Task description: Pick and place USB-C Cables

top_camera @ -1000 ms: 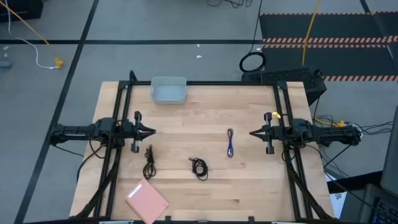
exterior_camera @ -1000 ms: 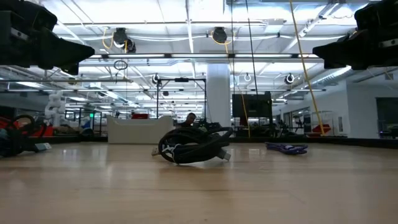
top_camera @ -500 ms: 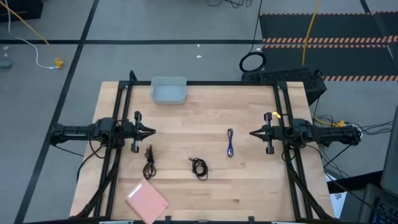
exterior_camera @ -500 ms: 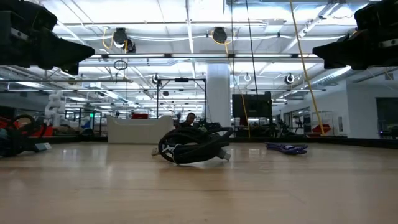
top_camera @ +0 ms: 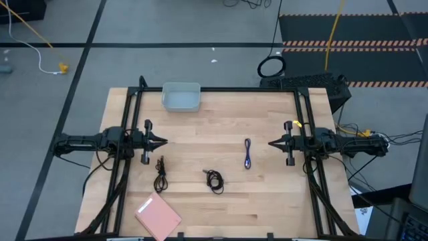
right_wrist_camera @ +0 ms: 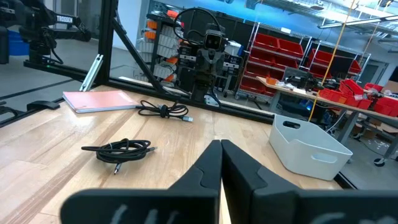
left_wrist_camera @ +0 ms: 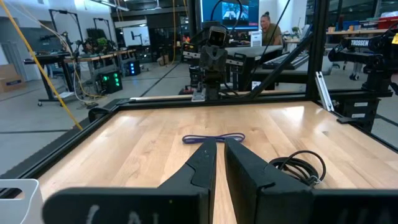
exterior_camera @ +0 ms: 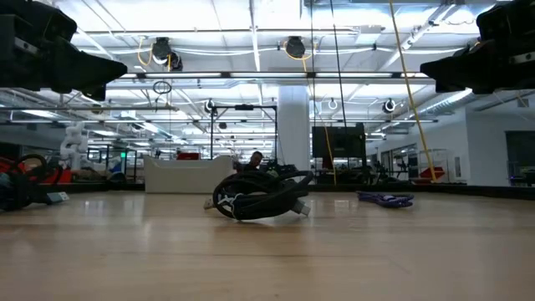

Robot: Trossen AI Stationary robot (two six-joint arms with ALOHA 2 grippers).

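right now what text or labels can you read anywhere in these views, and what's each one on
"TROSSEN": white letters on a dark arm part beyond the table's far right corner, in the left wrist view.
Screen behind the table in that view: shows a picture, any text too small to read.
USB-C Cables, pink pad, grey bin, left gripper, right gripper: no readable markings.

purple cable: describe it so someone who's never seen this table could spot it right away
On the wooden table, look at the side nearer the right gripper, away from the pale bin at the far edge. The purple-blue USB-C cable lies there as a narrow, straightened loop. The two black USB-C cables are bunched coils, nearer the pink pad.
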